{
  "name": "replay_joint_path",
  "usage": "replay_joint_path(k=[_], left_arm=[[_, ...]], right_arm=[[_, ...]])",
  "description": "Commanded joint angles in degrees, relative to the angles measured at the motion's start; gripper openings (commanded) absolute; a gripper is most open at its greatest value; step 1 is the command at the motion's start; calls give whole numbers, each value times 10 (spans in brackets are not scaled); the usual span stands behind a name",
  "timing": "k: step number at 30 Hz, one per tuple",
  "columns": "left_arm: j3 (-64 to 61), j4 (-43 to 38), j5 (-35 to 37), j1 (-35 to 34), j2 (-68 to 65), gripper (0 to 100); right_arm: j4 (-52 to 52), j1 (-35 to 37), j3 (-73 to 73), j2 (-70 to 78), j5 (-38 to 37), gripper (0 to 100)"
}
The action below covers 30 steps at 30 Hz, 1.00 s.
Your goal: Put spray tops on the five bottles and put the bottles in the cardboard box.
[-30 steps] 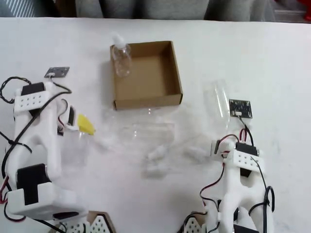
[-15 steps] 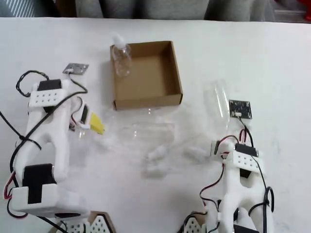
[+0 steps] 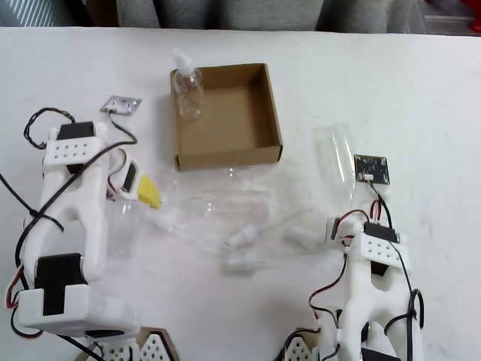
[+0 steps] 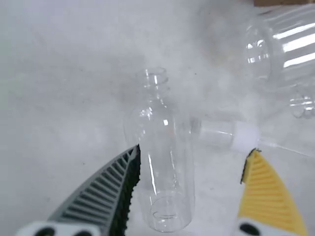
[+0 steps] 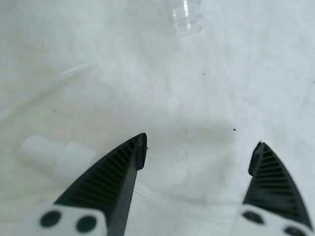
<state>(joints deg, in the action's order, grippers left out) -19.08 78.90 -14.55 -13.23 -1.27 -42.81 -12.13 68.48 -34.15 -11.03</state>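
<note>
Well, a white table [image 3: 421, 75] is holding everything, and grey shapes are showing past its far edge. The cardboard box [image 3: 229, 158] is sitting open on the table. A capped bottle [image 3: 186, 90] is standing at the box's far left corner. Clear bottles [image 3: 225, 204] and white spray tops [image 3: 240, 241] are lying on the arms' side of the box.

The left gripper [image 4: 193, 152] is hanging to the left of the box, with its fingers spread wide. Up close, the left wrist view is showing an open bottle [image 4: 162, 172] lying between those fingers, with a loose top [image 4: 236, 136] just beside it.

The right gripper [image 5: 200, 142] is hanging to the right of the box. It is opened wide too, over bare table, with a fat white top [image 5: 56, 157] lying near one finger.
</note>
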Motion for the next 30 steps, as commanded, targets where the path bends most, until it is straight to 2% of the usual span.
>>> replay_joint_path(k=[1,14,23,30], left_arm=[[29,3,-23,-14,1,334],[22,-14,-39,-34,0,347],[56,-14,-33,-36,-87,347],[62,-13,-11,-35,-103,347]], right_arm=[[9,4,-4,-9,-7,300],[9,4,-4,-9,-7,300],[9,4,-4,-9,-7,300],[10,4,-4,-9,-7,300]])
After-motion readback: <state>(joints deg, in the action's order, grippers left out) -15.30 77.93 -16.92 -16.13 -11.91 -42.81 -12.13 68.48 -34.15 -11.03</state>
